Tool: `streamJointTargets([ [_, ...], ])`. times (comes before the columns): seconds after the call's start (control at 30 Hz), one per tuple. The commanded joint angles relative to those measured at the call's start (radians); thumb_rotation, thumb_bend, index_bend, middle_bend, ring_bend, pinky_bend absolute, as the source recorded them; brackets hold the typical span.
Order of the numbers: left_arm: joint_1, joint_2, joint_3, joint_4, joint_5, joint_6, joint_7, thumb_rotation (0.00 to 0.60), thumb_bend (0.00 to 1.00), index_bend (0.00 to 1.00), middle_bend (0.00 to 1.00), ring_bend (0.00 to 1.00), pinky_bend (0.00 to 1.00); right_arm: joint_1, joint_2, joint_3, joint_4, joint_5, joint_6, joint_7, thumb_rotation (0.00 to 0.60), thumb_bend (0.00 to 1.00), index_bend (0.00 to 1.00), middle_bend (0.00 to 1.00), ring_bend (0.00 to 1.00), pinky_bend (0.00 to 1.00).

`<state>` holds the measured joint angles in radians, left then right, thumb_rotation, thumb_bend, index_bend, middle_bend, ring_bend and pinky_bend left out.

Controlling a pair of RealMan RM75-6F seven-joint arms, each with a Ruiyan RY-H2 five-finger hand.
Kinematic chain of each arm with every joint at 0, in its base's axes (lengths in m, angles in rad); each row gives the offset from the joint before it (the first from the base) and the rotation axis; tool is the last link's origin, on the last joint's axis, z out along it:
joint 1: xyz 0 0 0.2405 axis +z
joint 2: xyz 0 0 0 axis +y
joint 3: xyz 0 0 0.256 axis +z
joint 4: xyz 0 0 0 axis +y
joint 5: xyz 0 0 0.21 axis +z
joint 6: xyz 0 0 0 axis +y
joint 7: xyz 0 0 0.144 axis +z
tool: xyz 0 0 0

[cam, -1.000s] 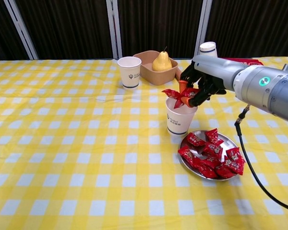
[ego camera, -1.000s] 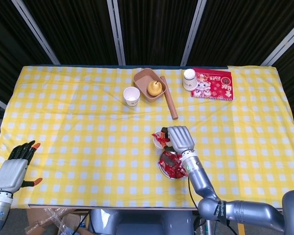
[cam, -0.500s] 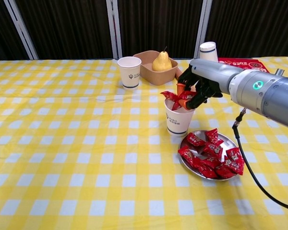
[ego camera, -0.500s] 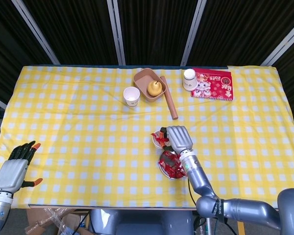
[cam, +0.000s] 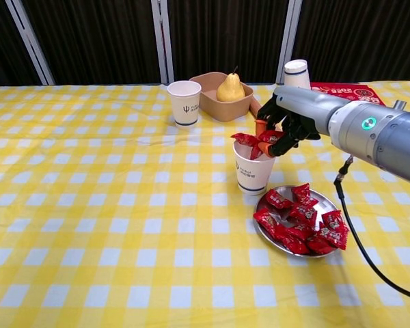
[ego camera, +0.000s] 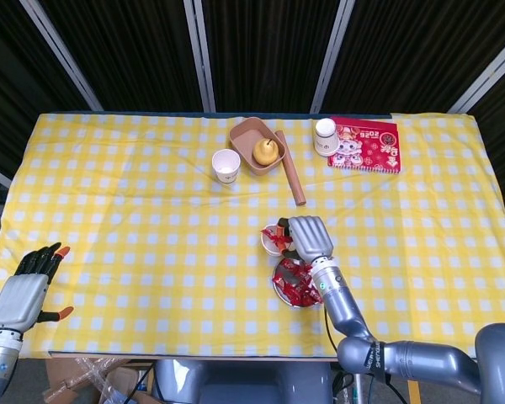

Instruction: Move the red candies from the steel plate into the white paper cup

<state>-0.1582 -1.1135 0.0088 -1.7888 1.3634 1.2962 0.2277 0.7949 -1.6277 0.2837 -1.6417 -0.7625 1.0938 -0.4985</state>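
Checked tablecloth [ego camera: 135, 252], left hand [ego camera: 21, 295] head-view only

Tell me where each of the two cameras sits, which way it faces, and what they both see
Head view: high above the table, looking down; shows the left hand at the near-left edge and the right hand over the cup.
Chest view: low at the near edge, facing across; only the right hand and arm show.
Shared: paper cup, steel plate, red candies, pear.

Three paper cups [cam: 254, 168] [cam: 184, 102], one steel plate [cam: 326, 203], one pear [cam: 229, 88], one booklet [ego camera: 364, 133]
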Motion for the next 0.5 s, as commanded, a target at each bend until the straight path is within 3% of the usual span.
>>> streamJointTargets([
  [0.03,0.000,0.000,0.000,0.000,0.000,-0.001,0.000,0.600,0.00,0.00,0.00,0.00,0.00,-0.001,0.001,-0.002,0.000,-0.003,0.002,0.003,0.600,0.50,0.49,0.58,0.73,0.91],
  [0.13,-0.001,0.000,0.000,-0.001,-0.001,0.000,0.001,0.600,0.00,0.00,0.00,0.00,0.00,-0.001,0.003,-0.005,0.001,-0.009,0.002,0.006,0.600,0.50,0.40,0.54,0.73,0.91],
  [0.5,-0.002,0.001,0.000,-0.002,-0.005,-0.001,0.000,0.600,0.00,0.00,0.00,0.00,0.00,-0.004,0.007,-0.010,-0.011,-0.026,0.017,0.009,0.600,0.50,0.38,0.52,0.73,0.91],
])
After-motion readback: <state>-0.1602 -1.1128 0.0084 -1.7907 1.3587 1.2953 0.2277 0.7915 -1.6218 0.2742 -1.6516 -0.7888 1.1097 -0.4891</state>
